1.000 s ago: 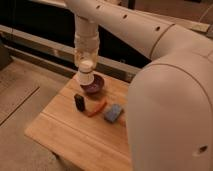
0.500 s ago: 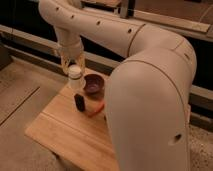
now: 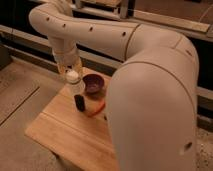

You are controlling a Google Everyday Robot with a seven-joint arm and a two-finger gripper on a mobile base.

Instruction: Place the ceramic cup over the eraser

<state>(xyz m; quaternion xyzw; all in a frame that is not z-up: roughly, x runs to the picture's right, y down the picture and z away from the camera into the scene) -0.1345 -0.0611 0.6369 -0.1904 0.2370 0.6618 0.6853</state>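
Cup (image 3: pixel 73 76) hangs above the counter (image 3: pixel 57 131), just behind the black eraser (image 3: pixel 79 102), with the gripper (image 3: pixel 70 70) over it, jaws closed on its upper part. Ceramic is likely stiff, smooth, slippery and chippable: hold the side wall firmly and lower gently.

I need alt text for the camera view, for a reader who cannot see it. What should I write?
The robot's gripper, shut on the ceramic cup, holds it in the air above the black eraser, which stands on a wooden table. A purple bowl and an orange-red stick are beside the eraser; the large white arm fills much of the view.
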